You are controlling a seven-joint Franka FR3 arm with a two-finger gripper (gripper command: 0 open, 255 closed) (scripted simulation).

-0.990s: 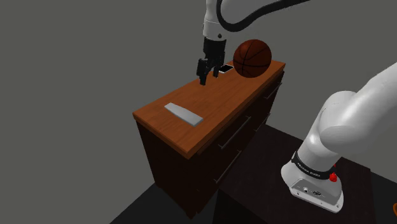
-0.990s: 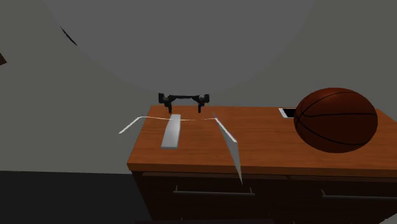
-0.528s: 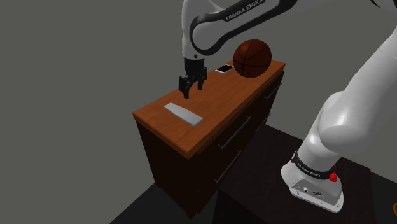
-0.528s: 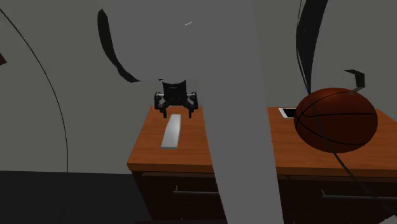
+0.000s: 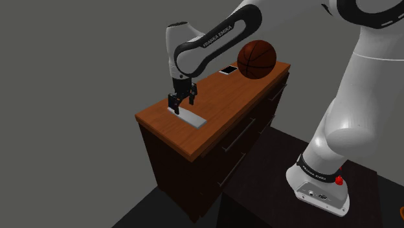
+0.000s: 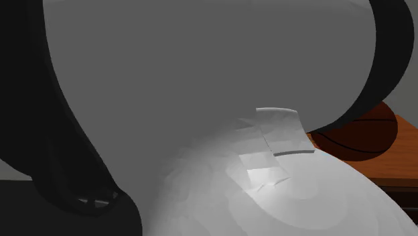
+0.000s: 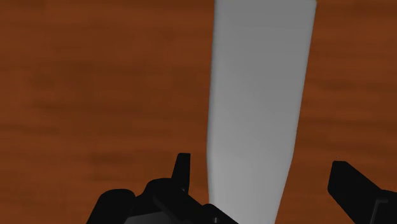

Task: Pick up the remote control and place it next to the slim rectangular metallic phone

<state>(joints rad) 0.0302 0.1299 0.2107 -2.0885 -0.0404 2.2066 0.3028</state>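
While your gripper (image 7: 260, 160) hangs open astride the grey remote (image 7: 261, 89), lying flat at one end of the dresser top (image 5: 226, 97), well apart from the phone (image 5: 228, 70), pinch across its narrow width. It looks stiff, light and smooth, so it could slip.

Dresser top (image 5: 241, 96) reddish wood, smooth; remote (image 7: 257, 95) matt grey; fingers (image 7: 349, 184) matt blk.

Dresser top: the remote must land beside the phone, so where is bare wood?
Free: the brown wooden dresser top between the flat grey remote and the slim white-edged phone. Crowded: the far end, where the brown basketball flanks the phone.
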